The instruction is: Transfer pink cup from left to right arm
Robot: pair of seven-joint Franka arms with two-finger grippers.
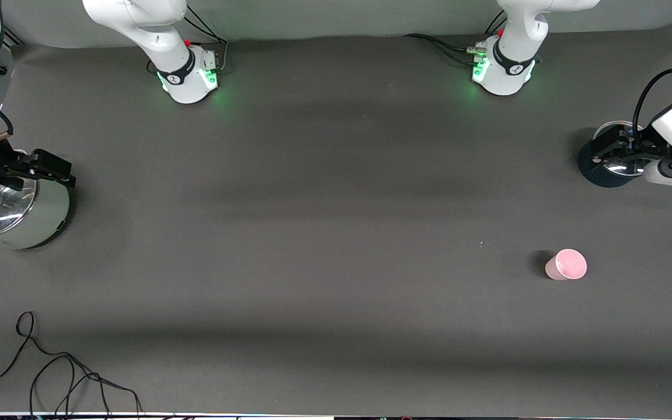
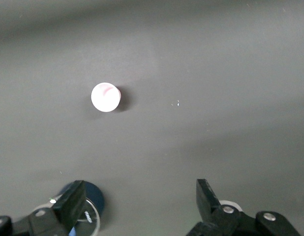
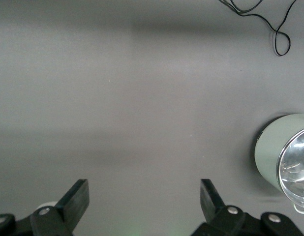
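The pink cup (image 1: 566, 264) stands upright on the dark table toward the left arm's end, apart from both grippers. It also shows in the left wrist view (image 2: 106, 97), with its mouth up. My left gripper (image 1: 607, 153) hangs open and empty over a dark blue round container; its jaws stand wide apart in the left wrist view (image 2: 140, 199). My right gripper (image 1: 56, 168) is open and empty over the rim of the steel pot at the right arm's end; its jaws also stand wide apart in the right wrist view (image 3: 143, 196).
The dark blue round container (image 1: 595, 172) with a shiny inside stands farther from the front camera than the cup. The steel pot (image 1: 32, 221) stands at the right arm's end and shows in the right wrist view (image 3: 285, 157). A black cable (image 1: 67, 373) lies near the front edge.
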